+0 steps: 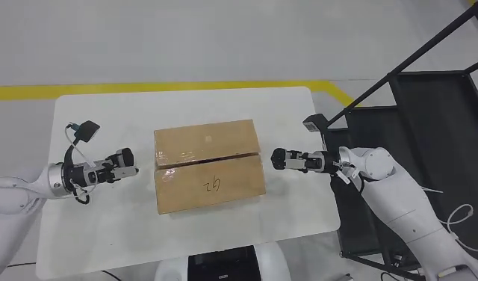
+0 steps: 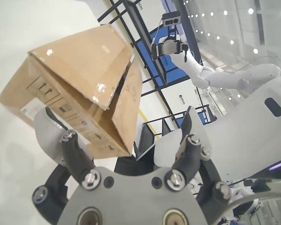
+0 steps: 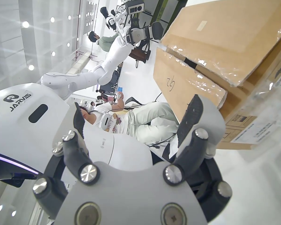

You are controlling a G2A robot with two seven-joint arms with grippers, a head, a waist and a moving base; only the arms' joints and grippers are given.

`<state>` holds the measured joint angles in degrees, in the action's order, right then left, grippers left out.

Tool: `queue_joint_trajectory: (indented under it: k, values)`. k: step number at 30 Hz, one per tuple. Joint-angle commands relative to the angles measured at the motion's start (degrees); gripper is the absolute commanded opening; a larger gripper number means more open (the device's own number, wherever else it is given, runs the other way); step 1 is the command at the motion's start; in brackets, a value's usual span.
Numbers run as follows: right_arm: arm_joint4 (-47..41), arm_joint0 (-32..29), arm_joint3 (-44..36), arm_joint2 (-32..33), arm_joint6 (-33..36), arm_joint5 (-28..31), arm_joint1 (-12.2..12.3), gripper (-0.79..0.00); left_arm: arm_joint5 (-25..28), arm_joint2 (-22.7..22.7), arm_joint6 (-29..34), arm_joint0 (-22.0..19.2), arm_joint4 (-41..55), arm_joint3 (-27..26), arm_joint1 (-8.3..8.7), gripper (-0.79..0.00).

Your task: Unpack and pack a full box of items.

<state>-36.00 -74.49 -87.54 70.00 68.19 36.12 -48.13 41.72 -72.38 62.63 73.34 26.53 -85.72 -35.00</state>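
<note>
A brown cardboard box (image 1: 208,167) lies in the middle of the white table (image 1: 299,116), its two top flaps folded down with a narrow seam between them. In the left wrist view the box (image 2: 79,87) has its flaps slightly lifted at the seam. The right wrist view has the box (image 3: 224,47) with torn clear tape along the flap edges. My left gripper (image 1: 135,170) is open, a short way off the box's left end. My right gripper (image 1: 277,158) is open, close to the box's right end. Both hold nothing.
A black metal rack (image 1: 418,154) stands just off the table's right edge, behind my right arm. A yellow floor line (image 1: 187,89) runs behind the table. Bare table surface lies on all sides of the box.
</note>
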Motion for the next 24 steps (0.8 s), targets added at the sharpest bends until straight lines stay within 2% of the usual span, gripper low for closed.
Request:
queue_joint_trajectory:
  k: [1, 5, 7, 16, 24]
  values:
    - [0.0, 0.0, 0.0, 0.0, 0.0, 0.0, 0.0, 0.000, -1.0, -1.7, 1.0, 1.5, 0.8, -0.5, 0.80, 0.000]
    - [0.5, -0.3, 0.3, 0.0, -1.5, -1.2, -0.1, 0.000, -0.3, -3.7, 0.3, 4.3, 4.8, -2.0, 1.71, 0.000]
    - [1.9, -0.2, 1.2, 0.2, -2.6, -2.5, -0.1, 0.000, -1.0, -3.9, 1.0, 5.2, 7.3, -0.9, 1.96, 0.000]
    - [9.1, 1.3, 4.8, -2.1, -7.4, -5.1, -0.9, 0.000, -1.3, -4.3, 1.2, 5.0, 6.7, -0.3, 2.10, 0.000]
    - [6.6, 3.8, 7.6, -6.2, -6.2, -4.0, -2.5, 0.000, -1.3, -4.3, 1.2, 5.0, 6.7, -0.3, 2.10, 0.000]
